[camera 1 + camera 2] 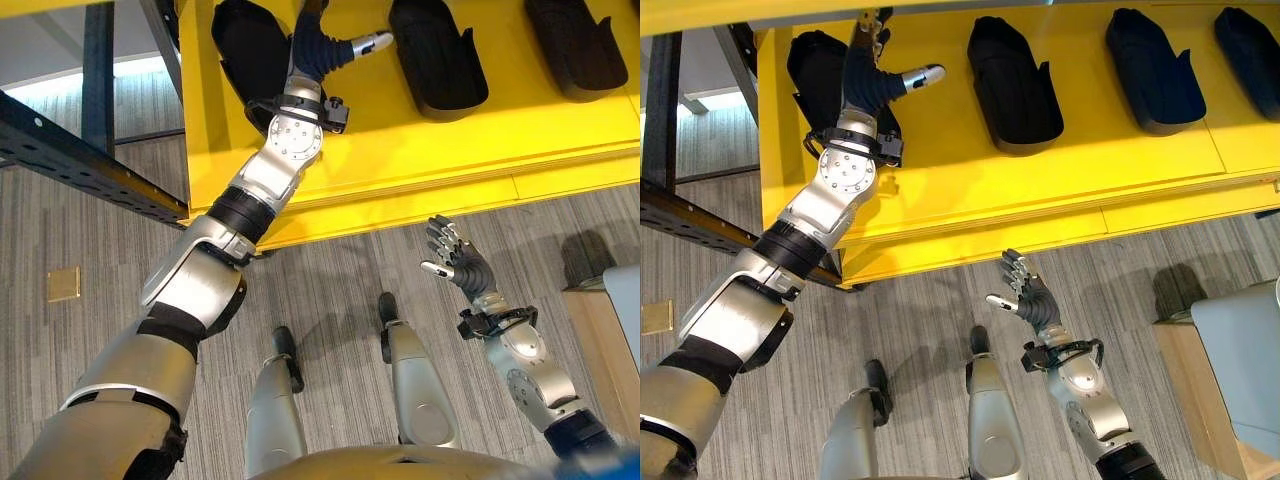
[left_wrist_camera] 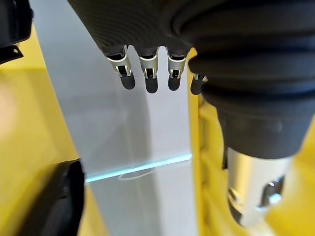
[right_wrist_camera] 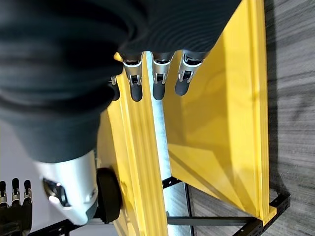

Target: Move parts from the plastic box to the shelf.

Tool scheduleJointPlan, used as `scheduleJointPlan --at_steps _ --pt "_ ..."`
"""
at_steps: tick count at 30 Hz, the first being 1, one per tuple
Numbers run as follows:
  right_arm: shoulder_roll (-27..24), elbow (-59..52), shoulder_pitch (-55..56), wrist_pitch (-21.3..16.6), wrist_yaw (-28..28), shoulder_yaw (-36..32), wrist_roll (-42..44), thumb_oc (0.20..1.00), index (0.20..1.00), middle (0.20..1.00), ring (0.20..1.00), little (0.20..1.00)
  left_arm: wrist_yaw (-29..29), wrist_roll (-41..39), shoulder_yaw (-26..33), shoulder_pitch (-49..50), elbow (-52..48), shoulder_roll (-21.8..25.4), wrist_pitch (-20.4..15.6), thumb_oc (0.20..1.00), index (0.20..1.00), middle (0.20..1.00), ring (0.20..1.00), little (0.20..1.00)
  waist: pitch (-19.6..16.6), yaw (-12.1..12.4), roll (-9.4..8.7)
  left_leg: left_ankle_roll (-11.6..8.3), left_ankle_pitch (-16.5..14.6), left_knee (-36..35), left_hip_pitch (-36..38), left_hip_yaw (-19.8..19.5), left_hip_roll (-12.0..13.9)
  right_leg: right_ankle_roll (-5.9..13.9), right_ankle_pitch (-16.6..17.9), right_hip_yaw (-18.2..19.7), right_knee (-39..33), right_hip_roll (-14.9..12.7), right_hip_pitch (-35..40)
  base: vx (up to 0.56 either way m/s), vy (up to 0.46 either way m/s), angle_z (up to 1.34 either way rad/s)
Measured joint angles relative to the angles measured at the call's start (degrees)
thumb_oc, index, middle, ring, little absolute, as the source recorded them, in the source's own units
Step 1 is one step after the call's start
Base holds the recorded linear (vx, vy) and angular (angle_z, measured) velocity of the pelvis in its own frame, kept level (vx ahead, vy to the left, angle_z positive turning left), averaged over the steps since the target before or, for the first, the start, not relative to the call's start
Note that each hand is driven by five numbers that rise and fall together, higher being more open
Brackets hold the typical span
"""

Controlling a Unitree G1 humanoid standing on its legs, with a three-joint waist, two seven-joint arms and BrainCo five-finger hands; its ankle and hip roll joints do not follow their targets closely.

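While left hand [image 1: 872, 80] reaches over shelf [image 1: 1060, 180], right wrist view shows floor [image 3: 290, 98].

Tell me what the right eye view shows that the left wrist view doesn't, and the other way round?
Right eye view alone: four black parts in a row on the yellow shelf, the leftmost partly behind the raised left hand; the right hand, fingers relaxed and empty, low over the grey floor; a grey box at the right edge.

Left wrist view alone: a pale grey panel past the straight fingers.

Both: the left hand, open, and the yellow shelf.
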Motion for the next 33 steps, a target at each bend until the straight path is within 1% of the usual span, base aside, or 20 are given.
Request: scheduleJointPlan --at_steps 7,10,14,18,20,21,28,33 --pt "-0.3 0.0 0.9 0.0 0.1 0.1 0.1 1.000 1.000 1.000 1.000 1.000 -0.3 -0.5 -0.4 -3.7 11.4 0.4 1.3 1.000 1.000 1.000 1.000 1.000 0.0 -0.3 0.04 -0.19 0.1 -0.2 0.0 0.6 0.3 -0.20 0.5 0.2 -0.1 0.4 -0.5 0.02 -0.011 -0.05" --pt "-0.3 0.0 1.0 0.0 0.1 0.1 0.1 1.000 1.000 1.000 1.000 1.000 -0.2 -1.6 0.2 -4.3 14.2 1.7 2.1 1.000 1.000 1.000 1.000 1.000 0.0 -0.4 0.04 -0.19 0.1 -0.4 0.0 1.0 0.4 -0.16 0.5 0.6 -0.1 0.4 -0.9 0.02 -0.011 -0.04" --pt "-0.4 0.0 0.9 0.0 0.1 0.1 0.1 1.000 1.000 1.000 1.000 1.000 0.1 -2.7 1.4 -4.5 17.0 2.0 2.4 1.000 1.000 1.000 1.000 1.000 0.0 -0.3 0.04 -0.19 0.1 -0.5 -0.3 1.4 0.4 -0.11 0.6 1.1 -0.3 0.5 -1.5 0.02 -0.008 -0.04" --pt "-0.4 0.0 1.0 0.0 0.0 0.2 0.1 1.000 1.000 1.000 1.000 1.000 0.2 -2.8 1.7 -4.7 19.1 2.1 3.1 1.000 1.000 1.000 1.000 1.000 0.0 -0.5 0.03 -0.20 0.1 -0.9 -0.4 1.6 0.4 -0.11 0.9 1.1 -0.8 0.6 -1.6 0.01 -0.001 -0.02" --pt "-0.4 0.0 1.0 0.0 0.0 0.3 0.1 1.000 1.000 1.000 1.000 1.000 0.4 -3.1 2.7 -4.7 19.4 2.1 3.3 1.000 1.000 1.000 1.000 1.000 0.0 -0.7 0.03 -0.20 0.1 -1.1 -0.5 1.7 0.5 -0.08 1.0 1.1 -1.2 0.6 -1.6 0.00 0.000 0.00" --pt "-0.4 0.0 1.0 0.0 0.0 0.7 0.1 1.000 1.000 1.000 1.000 1.000 1.3 -3.9 3.1 -5.0 20.3 2.2 3.4 1.000 1.000 1.000 1.000 1.000 0.0 -1.0 0.02 -0.18 0.1 -1.1 -0.6 1.7 0.4 -0.05 1.1 1.2 -1.4 0.6 -1.7 0.00 0.000 0.00" --pt "-0.4 0.0 1.0 0.0 -0.3 2.0 0.2 1.000 1.000 1.000 1.000 1.000 2.4 -3.9 3.2 -6.3 21.6 2.3 3.6 1.000 1.000 1.000 1.000 1.000 0.0 -1.5 -0.02 -0.16 0.0 -1.2 -2.2 2.1 0.4 0.11 1.3 1.4 -1.7 0.7 -3.4 0.00 0.000 -0.01" --pt "-0.4 0.0 1.0 0.0 -0.4 2.5 0.3 1.000 1.000 1.000 1.000 1.000 2.3 -6.6 3.8 -6.8 22.4 2.3 3.6 1.000 1.000 1.000 1.000 1.000 0.8 -1.8 -0.84 -0.03 -0.2 -1.1 -3.3 3.6 0.4 0.32 1.4 3.0 -1.5 0.8 -5.6 0.02 0.002 -0.11"
